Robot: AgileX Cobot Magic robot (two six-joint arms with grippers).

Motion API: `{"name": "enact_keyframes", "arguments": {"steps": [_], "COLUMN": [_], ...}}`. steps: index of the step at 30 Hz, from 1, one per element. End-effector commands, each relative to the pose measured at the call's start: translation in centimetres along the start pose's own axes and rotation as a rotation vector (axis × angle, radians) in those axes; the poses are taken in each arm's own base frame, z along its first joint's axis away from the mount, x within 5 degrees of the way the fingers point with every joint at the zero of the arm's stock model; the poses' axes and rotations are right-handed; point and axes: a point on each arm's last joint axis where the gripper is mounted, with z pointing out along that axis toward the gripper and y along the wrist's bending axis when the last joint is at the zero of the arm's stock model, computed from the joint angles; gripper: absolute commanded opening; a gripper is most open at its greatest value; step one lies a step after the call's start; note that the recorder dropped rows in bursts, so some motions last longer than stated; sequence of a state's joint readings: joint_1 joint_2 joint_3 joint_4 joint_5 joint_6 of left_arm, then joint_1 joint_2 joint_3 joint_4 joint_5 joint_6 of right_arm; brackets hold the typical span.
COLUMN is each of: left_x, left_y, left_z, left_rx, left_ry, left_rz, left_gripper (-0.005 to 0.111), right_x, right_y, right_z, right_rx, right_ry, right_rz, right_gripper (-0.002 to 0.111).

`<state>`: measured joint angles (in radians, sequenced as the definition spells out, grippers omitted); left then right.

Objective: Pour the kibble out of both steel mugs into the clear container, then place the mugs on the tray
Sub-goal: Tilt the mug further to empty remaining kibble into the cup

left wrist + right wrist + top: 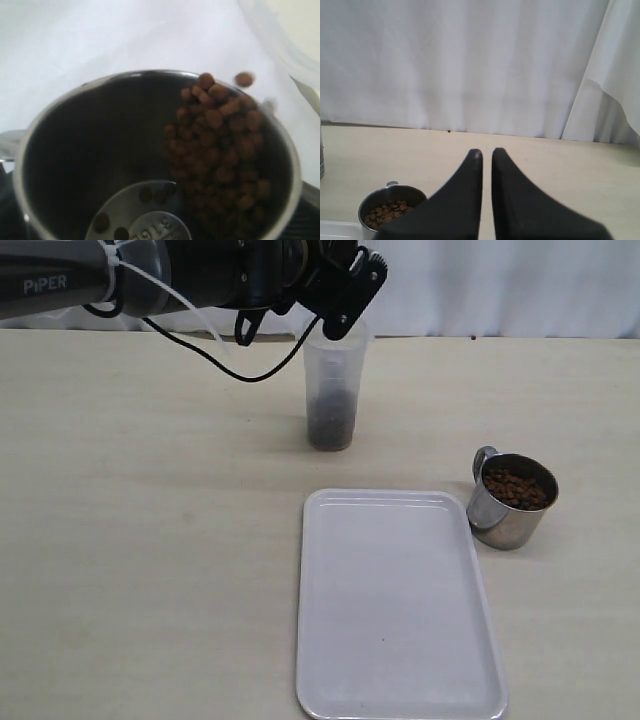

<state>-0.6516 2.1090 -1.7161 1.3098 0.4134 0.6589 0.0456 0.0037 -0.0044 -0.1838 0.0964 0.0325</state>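
My left gripper (345, 290) is shut on one steel mug (75, 150) and holds it tipped over the rim of the clear container (331, 390). In the left wrist view the kibble (220, 145) has slid to the mug's lip and a few pellets are falling off it. A dark layer of kibble (330, 422) lies in the container's bottom. The other steel mug (512, 502) stands upright on the table right of the tray (398, 600), full of kibble (517, 487). My right gripper (486, 152) hangs shut and empty above the table, with that mug (395, 194) below and beside it.
A white curtain backs the far edge of the table. The left arm's black cable (215, 358) hangs in a loop in the air left of the container. The tray has nothing on it. The right arm is outside the exterior view.
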Motion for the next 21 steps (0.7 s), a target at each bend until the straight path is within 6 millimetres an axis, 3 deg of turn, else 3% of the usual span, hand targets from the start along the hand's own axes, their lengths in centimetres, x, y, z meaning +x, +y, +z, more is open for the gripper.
{"name": "enact_keyframes", "arguments": {"steps": [1, 21], "left_x": [0.23, -0.59], "left_y": [0.72, 1.24], "left_z": [-0.32, -0.67], "left_rx": [-0.026, -0.052], "left_ry": [0.01, 0.003], "left_rz": [0.016, 0.114], "left_gripper": [0.0, 0.0], "right_x": [0.17, 0.17], "right_y": [0.03, 0.03], "right_z": [-0.01, -0.01], "right_rx": [-0.003, -0.003], "right_ry": [0.005, 0.005], "right_rz": [-0.003, -0.003], "right_gripper": [0.005, 0.005]}}
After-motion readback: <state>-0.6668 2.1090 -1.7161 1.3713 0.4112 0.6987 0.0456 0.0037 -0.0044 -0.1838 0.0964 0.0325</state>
